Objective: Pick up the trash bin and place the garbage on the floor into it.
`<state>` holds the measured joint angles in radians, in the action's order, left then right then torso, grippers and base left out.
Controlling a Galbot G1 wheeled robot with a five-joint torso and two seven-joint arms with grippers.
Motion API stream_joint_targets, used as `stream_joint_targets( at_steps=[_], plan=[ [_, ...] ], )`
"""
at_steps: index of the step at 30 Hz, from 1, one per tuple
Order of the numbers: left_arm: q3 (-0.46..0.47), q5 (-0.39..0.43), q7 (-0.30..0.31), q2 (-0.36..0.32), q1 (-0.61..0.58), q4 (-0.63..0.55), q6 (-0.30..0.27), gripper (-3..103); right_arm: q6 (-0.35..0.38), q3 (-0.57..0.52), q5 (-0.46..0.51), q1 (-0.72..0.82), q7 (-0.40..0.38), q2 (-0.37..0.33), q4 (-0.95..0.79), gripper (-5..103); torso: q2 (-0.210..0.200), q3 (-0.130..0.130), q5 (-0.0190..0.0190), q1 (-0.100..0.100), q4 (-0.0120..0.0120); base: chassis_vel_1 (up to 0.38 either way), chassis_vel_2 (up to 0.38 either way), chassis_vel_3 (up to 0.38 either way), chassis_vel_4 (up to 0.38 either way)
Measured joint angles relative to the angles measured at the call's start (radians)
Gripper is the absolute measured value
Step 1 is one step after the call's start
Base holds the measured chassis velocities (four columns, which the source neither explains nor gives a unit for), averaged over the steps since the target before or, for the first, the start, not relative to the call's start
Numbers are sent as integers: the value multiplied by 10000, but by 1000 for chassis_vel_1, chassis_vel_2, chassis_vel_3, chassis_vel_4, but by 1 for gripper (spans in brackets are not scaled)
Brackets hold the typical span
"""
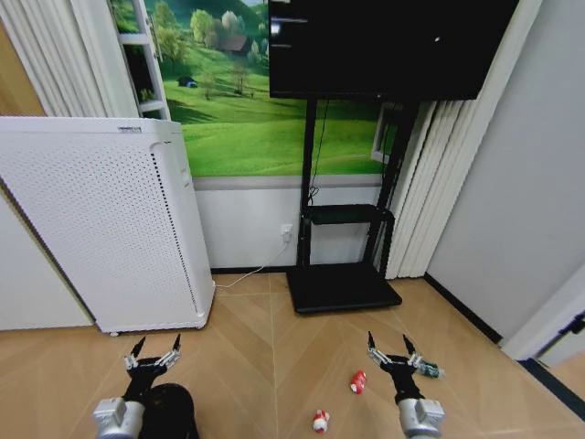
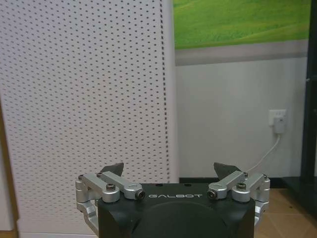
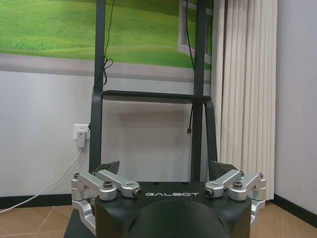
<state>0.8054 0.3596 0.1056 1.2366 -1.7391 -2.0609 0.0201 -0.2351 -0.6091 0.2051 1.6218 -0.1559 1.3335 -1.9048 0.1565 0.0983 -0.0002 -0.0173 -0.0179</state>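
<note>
Hovering open just above the trash bin (image 1: 170,410), left gripper (image 1: 154,358) nearer than open right gripper (image 1: 393,351).

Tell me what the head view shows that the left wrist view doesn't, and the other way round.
Head view: the trash bin on the floor under the left gripper, three garbage pieces, namely a crushed can, a small container and a bottle, the right gripper, open, and a dark screen on its stand.
Left wrist view: the left gripper's open fingers close up, facing the wall.
Both: the white perforated appliance, the wall socket with its cable, and the green landscape mural.
</note>
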Motion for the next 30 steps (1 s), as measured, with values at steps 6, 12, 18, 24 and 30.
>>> stream_joint_targets(
  at_steps=[6, 12, 18, 24, 30],
  plan=[
    [1204, 1151, 2451, -740, -1320, -647, -2249, 100, -84, -100, 27, -228, 36, 228, 281, 100, -8, -9, -2, 1, -2, 0, 0, 0, 0],
    [3057, 5129, 3450, -883, -3316, -2127, -4600, 100, -108, 132, 166, -873, 97, 283, 713, 100, 20, 9, 0, -8, 5, 0, 0, 0, 0],
    [4114, 7265, 3470, -904, -4919, -2783, -6185, 100, -163, 221, 273, -1291, 128, 333, 1118, 100, 42, 24, 4, -15, 4, 0, 0, 0, 0],
    [3939, 6813, 3251, -624, -5825, -2577, -6469, 100, -402, 4, 427, -1333, 332, 474, 1505, 100, 60, 37, 2, -20, 6, 0, 0, 0, 0],
    [3298, 5884, 3064, -608, -5171, -1710, -5941, 100, -739, -270, 494, -1187, 476, 487, 1864, 100, 71, 46, -2, -25, 3, 0, 0, 0, 0]
  ],
)
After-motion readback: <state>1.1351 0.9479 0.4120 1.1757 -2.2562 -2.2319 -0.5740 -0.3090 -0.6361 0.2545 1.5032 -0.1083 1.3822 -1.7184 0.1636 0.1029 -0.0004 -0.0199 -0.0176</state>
